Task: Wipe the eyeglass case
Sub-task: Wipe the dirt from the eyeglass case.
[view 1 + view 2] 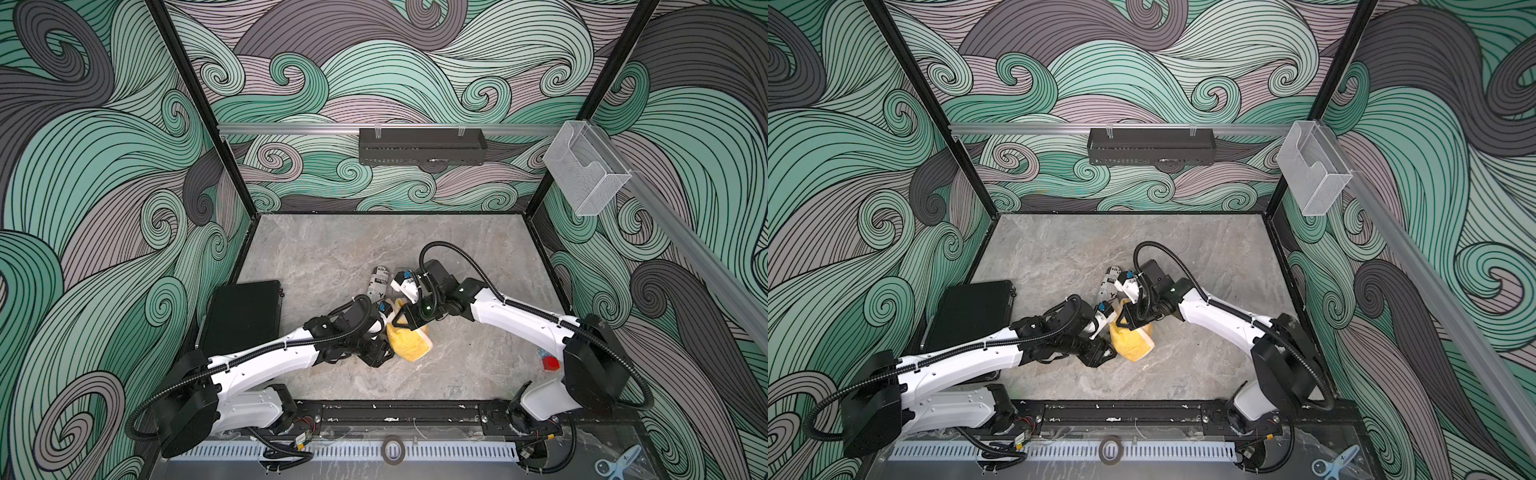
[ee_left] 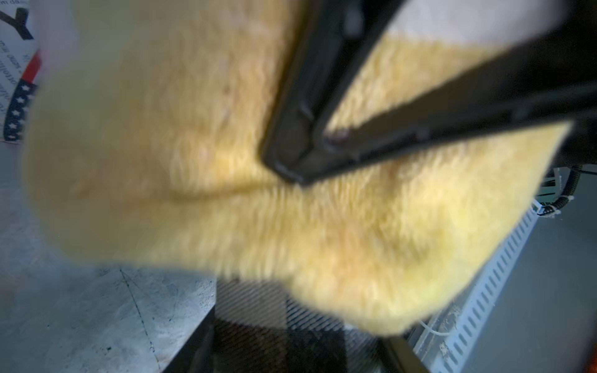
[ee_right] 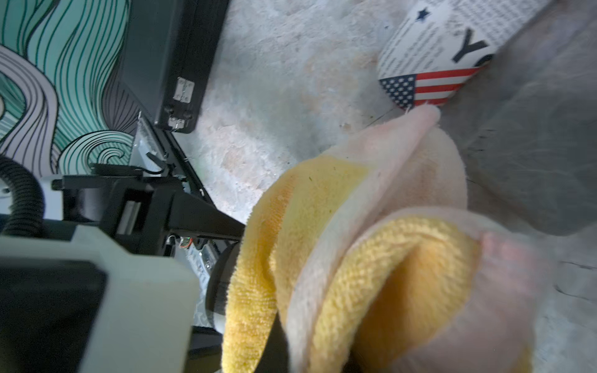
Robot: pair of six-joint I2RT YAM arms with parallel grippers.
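On your marble table (image 1: 332, 249), the yellow cloth (image 1: 409, 345) sits at lower centre, pinched by the right gripper (image 2: 298, 169). The eyeglass case (image 1: 379, 282) is held in the left gripper. It shows a black and grey plaid.

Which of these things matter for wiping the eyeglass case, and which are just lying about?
In the job:
eyeglass case
yellow cloth

Lying about:
black hard case
red block
blue scissors
tape roll
black wall basket
clear wall holder
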